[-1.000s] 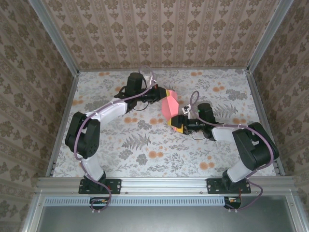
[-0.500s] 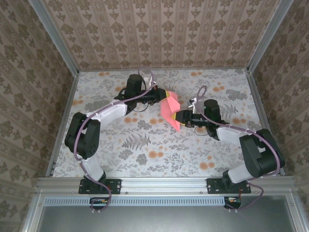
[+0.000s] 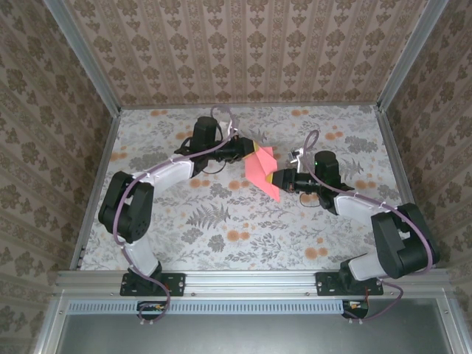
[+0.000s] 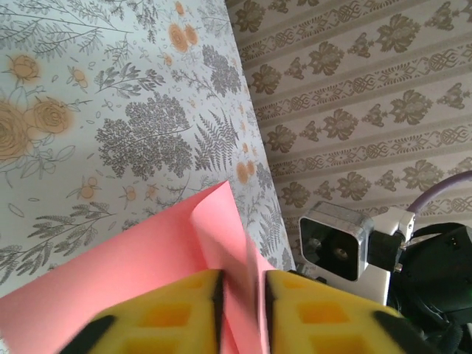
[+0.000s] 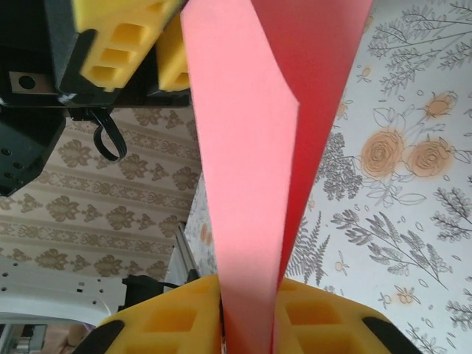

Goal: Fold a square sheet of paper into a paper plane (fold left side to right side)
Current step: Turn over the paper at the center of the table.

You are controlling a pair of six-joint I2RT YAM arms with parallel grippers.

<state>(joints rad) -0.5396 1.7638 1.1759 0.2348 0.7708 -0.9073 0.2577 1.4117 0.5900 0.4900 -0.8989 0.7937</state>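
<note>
i see both arms stretched toward the middle of the table, forearms low and angled toward each other. the left gripper [image 3: 253, 151] pinches the far edge of the square sheet of paper [image 3: 262, 168]; the right gripper [image 3: 277, 179] is clamped on its near end. the sheet is creased lengthwise, held between them over the flowered tablecloth [image 3: 221, 214].
</note>
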